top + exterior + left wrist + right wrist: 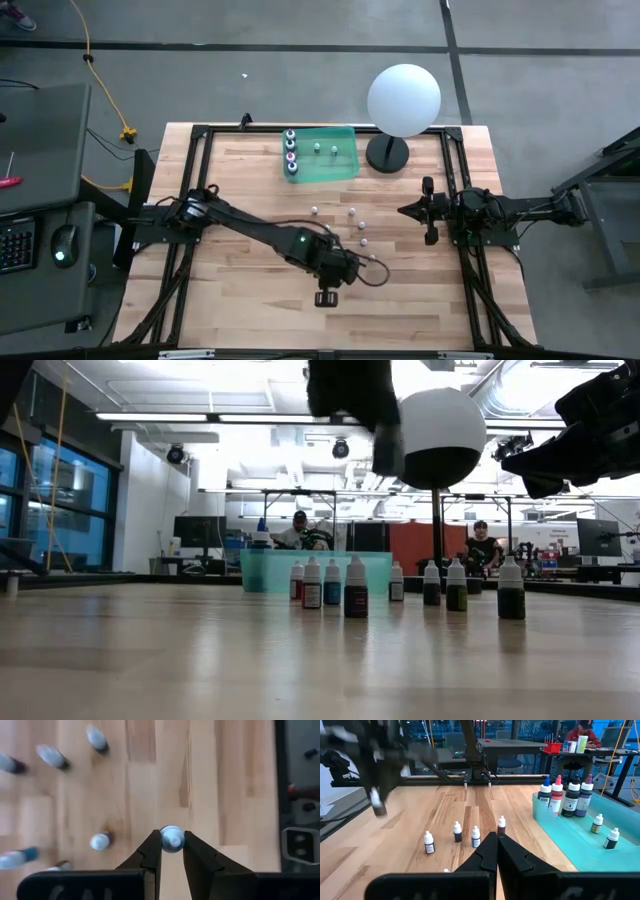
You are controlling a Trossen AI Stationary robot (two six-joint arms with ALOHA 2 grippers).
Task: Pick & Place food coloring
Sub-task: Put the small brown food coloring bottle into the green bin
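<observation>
- While the left gripper pinches 1 tiny white-capped food-colouring bottle, well short of the teal plastic tray, lift straight — then carry trayward.
- Right gripper — shut, empty, beside the tray.

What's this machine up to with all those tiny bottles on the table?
It is moving food coloring bottles into a green tray. The left gripper has its fingers closed around the white cap of one small bottle up above the wooden table. A few more small bottles stand loose nearby. The tray at the back already holds several larger bottles and two small ones. The right gripper waits shut at the right side.
</observation>
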